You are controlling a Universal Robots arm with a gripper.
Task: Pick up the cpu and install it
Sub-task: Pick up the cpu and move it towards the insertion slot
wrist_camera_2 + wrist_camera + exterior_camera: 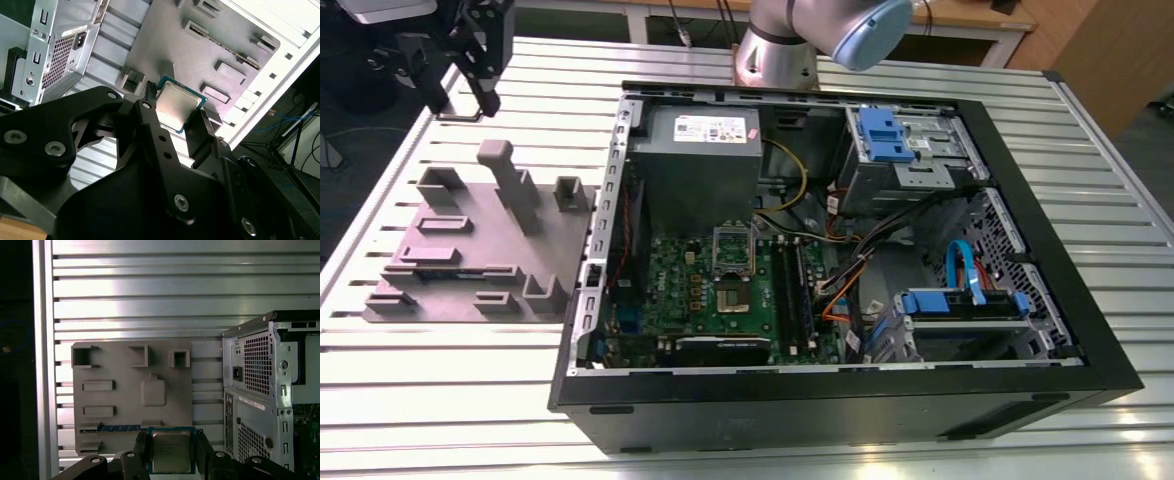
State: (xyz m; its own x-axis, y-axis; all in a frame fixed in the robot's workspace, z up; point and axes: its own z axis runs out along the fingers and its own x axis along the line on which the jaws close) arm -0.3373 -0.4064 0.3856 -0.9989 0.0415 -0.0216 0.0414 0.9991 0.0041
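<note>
The cpu (171, 451) is a small square chip with a silvery top and a thin pale-green rim. It sits clamped between my gripper's two black fingers (142, 446) in both wrist views, and the gripper (171, 454) is shut on it. In the second wrist view the cpu (177, 107) hangs in the gripper (176, 111) above the grey holder plate (210, 40). In the exterior view my gripper (464, 98) is raised over the table's far corner on the exterior view's left, beyond the holder plate (480, 250). The motherboard's open socket (731, 293) lies inside the case.
The open black computer case (1047, 215) lies on the slatted metal table (400, 390). Inside are a grey power supply box (700, 140), black memory slots (790, 290), blue drive brackets (887, 135) and loose cables (854, 270). The arm's base (781, 50) stands behind the case.
</note>
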